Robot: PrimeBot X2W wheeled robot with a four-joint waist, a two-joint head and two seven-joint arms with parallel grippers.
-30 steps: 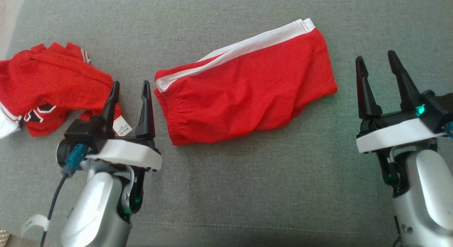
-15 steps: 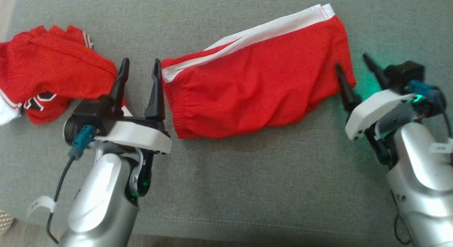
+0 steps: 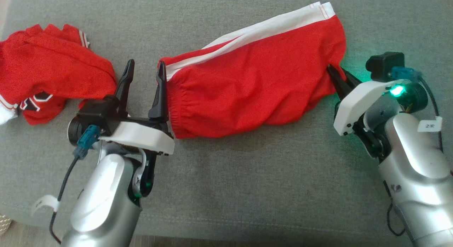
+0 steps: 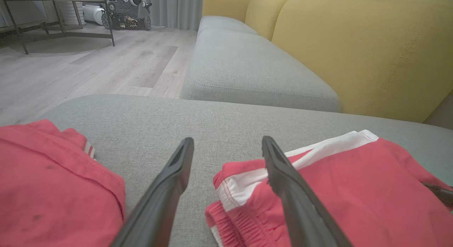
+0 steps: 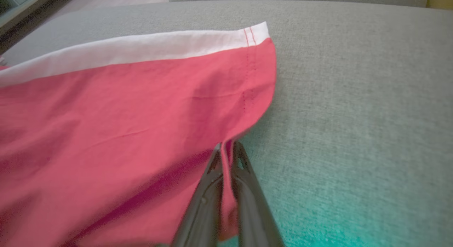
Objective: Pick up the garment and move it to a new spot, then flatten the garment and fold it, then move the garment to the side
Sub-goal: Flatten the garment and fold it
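Claws: the right claw point(image 5: 226, 145) is pressed together, pinching the near right hem corner of the red shorts point(image 3: 254, 84). The left claw point(image 3: 147, 63) is spread wide and empty, over the bare gap between the two red items.
Held cloth: a thin fold of shorts fabric runs between the shut fingers in the right wrist view. The rest of the shorts lies on the grey cushion point(image 3: 247, 176), with the white stripe along the far edge and the elastic waist just beside the left claw.
Garment: the garment point(image 3: 46, 77) is the red shorts; another red item lies crumpled at the cushion's left end, just beside the left claw and apart from the shorts. Part of a black print and a bit of white sleeve show at its near edge.
Handling: it looks soft, light and limp. It should sag and bunch from a single pinch, with no risk of breakage.
Where to hold: a hem or waist edge, doubled over, with the two claws well apart along it. The elastic shows which edge is which.
Concern: the pinch is on just one corner of the shorts.
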